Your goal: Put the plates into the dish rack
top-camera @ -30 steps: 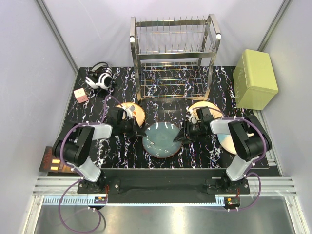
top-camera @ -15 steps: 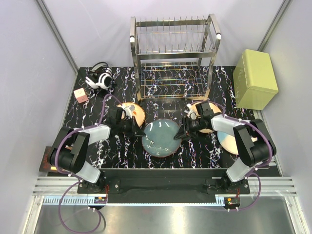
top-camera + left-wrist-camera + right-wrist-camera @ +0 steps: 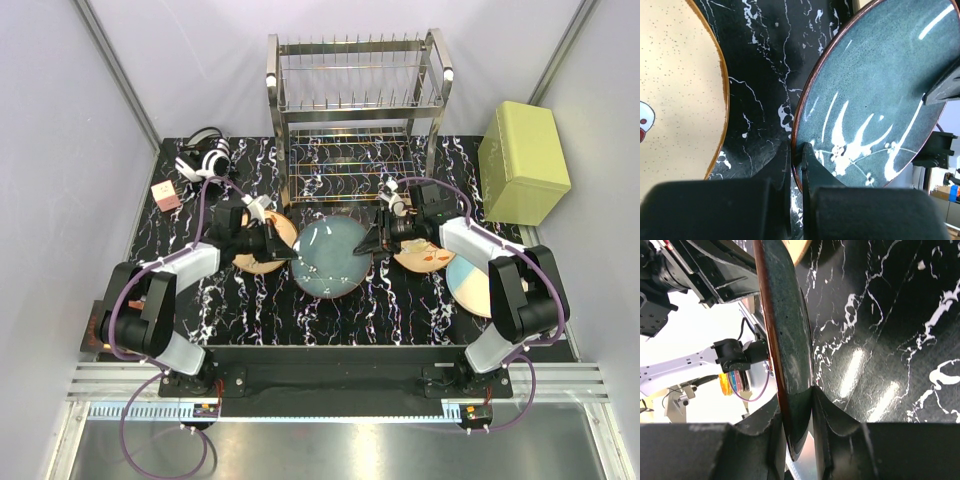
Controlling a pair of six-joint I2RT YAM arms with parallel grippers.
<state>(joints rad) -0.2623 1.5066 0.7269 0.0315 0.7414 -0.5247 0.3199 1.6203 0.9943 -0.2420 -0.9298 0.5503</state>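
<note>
We count four plates, left to right: orange plate [image 3: 283,230], teal plate [image 3: 330,257], second orange plate [image 3: 425,257], cream plate [image 3: 465,284]. Left gripper [image 3: 292,256] and right gripper [image 3: 368,245] each clamp the teal plate's rim on opposite sides. It lies just near of the single rack [image 3: 355,110].

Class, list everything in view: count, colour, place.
rack: one, silver, back centre
box: one, olive-green, back right
headphones: one, black-and-white, back left
cube: one, pink, left side
orange plates: two, orange, flanking the teal plate
teal plate: one, teal, centre
cream plate: one, cream with blue edge, front right
table: one, black marbled, under everything
left gripper: one, black, shut on teal plate's left rim
right gripper: one, black, shut on its right rim
</note>
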